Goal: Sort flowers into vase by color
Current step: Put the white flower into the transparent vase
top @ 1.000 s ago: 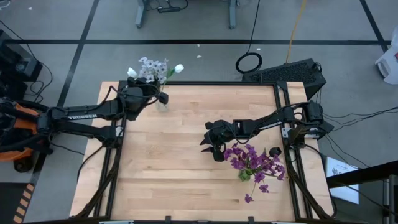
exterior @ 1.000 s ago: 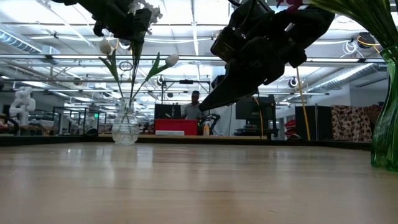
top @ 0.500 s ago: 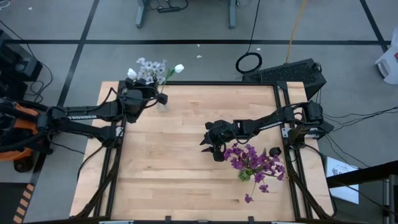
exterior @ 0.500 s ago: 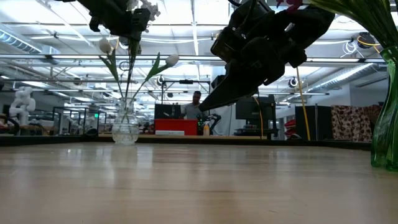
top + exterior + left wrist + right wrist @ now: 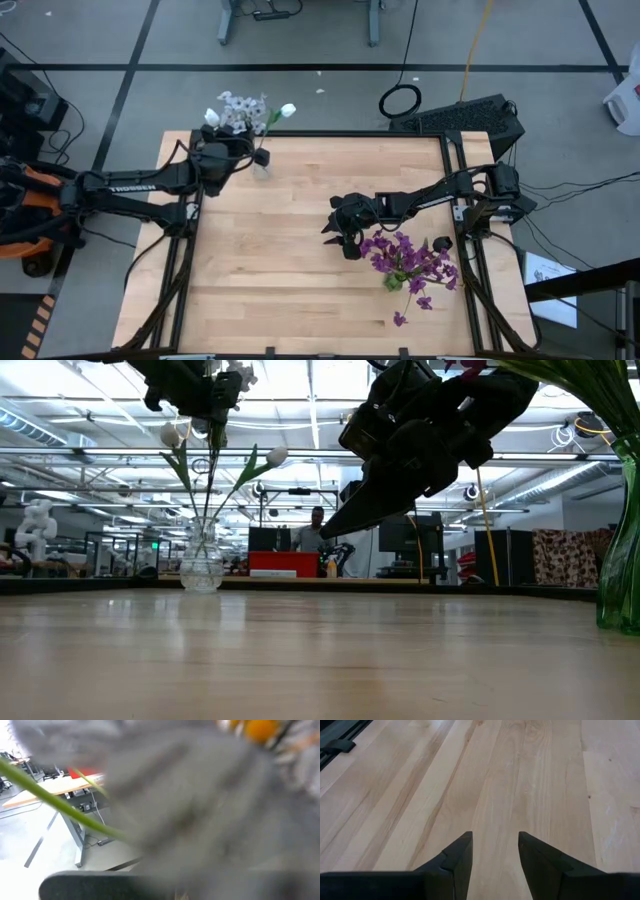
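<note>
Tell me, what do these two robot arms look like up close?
Both are slim, dark, jointed arms with black cables along them. The left arm carries white lettering on its side and an orange section near its base. The right gripper ends in two flat, black, wedge-shaped jaws with angular tips.

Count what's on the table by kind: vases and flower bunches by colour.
Glass vases: 2, one far-left, one at the right edge
Purple bunch: 1
White and pale grey bunch: 1
Total: 4
</note>
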